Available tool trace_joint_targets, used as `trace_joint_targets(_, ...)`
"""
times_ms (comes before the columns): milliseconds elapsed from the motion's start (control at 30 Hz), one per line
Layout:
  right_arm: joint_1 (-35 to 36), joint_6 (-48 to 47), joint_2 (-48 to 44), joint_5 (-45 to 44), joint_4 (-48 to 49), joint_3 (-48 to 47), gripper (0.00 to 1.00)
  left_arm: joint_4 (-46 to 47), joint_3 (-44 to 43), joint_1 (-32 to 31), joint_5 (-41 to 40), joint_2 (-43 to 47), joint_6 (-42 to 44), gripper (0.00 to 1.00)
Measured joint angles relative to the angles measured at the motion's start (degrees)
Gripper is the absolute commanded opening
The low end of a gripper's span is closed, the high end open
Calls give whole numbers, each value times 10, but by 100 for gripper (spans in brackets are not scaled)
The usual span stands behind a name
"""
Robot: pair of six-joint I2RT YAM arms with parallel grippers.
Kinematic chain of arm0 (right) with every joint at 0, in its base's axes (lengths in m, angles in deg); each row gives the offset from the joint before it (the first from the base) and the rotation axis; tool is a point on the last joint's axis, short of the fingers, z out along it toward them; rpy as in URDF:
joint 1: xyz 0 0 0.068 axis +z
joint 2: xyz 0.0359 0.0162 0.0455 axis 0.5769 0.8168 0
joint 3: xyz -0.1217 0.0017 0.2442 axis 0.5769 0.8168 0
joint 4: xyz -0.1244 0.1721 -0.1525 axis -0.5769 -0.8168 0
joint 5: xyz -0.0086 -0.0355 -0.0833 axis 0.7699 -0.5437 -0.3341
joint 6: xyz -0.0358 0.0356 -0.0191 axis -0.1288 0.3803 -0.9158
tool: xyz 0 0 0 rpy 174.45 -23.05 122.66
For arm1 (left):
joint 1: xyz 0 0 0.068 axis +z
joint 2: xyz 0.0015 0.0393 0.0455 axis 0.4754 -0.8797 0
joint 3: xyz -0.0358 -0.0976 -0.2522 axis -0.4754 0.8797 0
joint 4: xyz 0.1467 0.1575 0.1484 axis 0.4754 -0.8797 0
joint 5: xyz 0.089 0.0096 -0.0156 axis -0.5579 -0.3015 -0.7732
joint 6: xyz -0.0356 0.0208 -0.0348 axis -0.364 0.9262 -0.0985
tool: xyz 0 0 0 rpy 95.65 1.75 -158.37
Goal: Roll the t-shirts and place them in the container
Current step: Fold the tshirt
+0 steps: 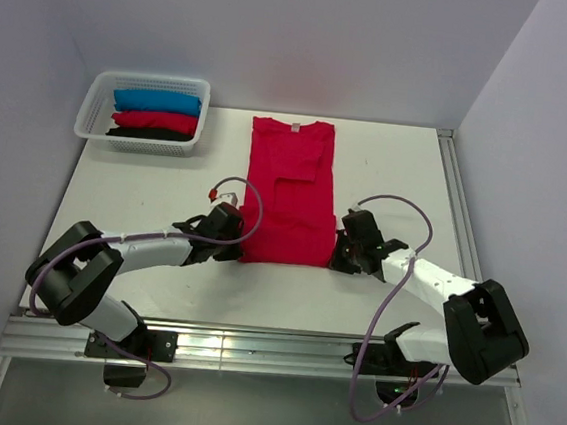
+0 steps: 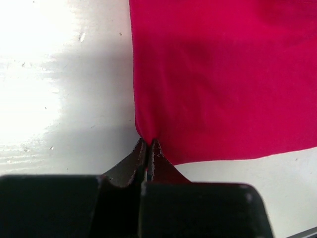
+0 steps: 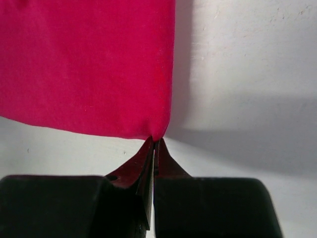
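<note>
Dead centre: red tee (image 1: 288, 188) axis near-far, neck far | L pincer (image 2: 148, 145), R pincer (image 3: 154, 141) clenched on corners

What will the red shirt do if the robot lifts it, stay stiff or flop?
Probably flop: the red t-shirt is cloth lying flat. It would likely sag between the left gripper and right gripper, which pinch its near corners.
</note>
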Motion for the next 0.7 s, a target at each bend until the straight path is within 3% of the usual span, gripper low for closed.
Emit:
trace_joint_targets(467,2,-7,-104,52,-90,-2,0,-134,-11,0,53,49,-2,0)
trace_joint_targets(700,4,-16,-112,54,-136,-35,0,-204,-55,-1,67,73,-3,0)
